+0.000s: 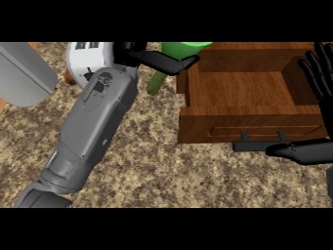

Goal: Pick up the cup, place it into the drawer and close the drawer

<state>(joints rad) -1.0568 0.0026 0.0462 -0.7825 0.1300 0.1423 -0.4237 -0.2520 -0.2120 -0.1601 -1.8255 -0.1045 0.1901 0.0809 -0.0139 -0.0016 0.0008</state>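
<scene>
Head view: the robot's left hand (153, 58) reaches to the top centre of the frame, its dark fingers curled round the green cup (170, 62), which sits at the back-left corner of the open wooden drawer (250, 128) — whether the cup is lifted or resting on the speckled counter (161, 168) cannot be told. The grey left forearm (90, 129) runs diagonally up from the lower left. At the right edge the right hand (326, 93) rests open, fingers straight and upward, thumb lying across near the drawer's front and its dark handle (261, 139); it holds nothing. A white appliance (88, 56) shows at the upper left beside a grey rounded object (14, 73).

The likely step is carrying the cup over the drawer's left wall. The risk — the cup's lower body clipping that wall if it travels too low, tipping it in the grasp. The 2 hands sit well apart, so a collision between them looks unlikely for now.
</scene>
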